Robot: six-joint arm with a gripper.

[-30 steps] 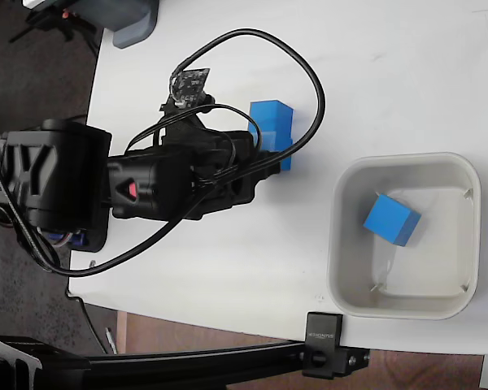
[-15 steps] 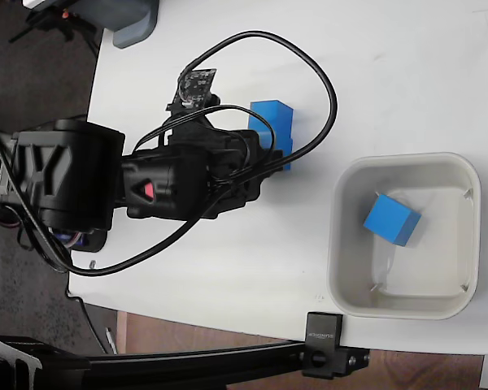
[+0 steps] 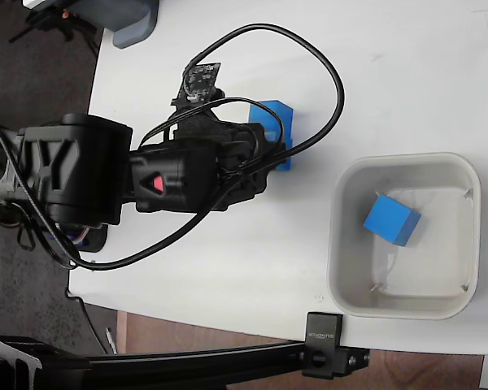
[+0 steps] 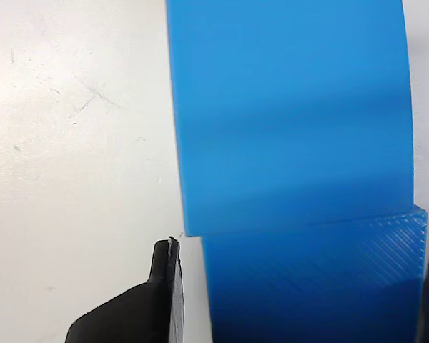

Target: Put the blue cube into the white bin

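The white surface (image 3: 407, 73) carries the off-white bin (image 3: 405, 306) at the right of the fixed view, a square tub with rounded corners and a thick rim. One matte blue cube (image 3: 391, 218) lies tilted inside it, toward the left part of its floor. Well apart to the left, two more blue cubes sit touching in a line: the far cube (image 3: 274, 113) shows its top face, and the nearer cube (image 3: 285, 162) is mostly hidden under the black arm (image 3: 122, 179) that reaches in from the left edge. A looped black cable (image 3: 329, 69) arches over this pair, and a small circuit board (image 3: 198, 80) stands on the wrist just left of them. A grey block (image 3: 134, 20) sits at the far left corner, and a black clamp (image 3: 324, 344) grips the near edge below the bin.

In the wrist view the fingers (image 4: 300, 293) are spread apart, one dark tip on each side of the nearer cube (image 4: 314, 279), whose face shows fine printed ridges; whether the tips press on it is hard to tell. The far cube (image 4: 289, 107) looks smoother.
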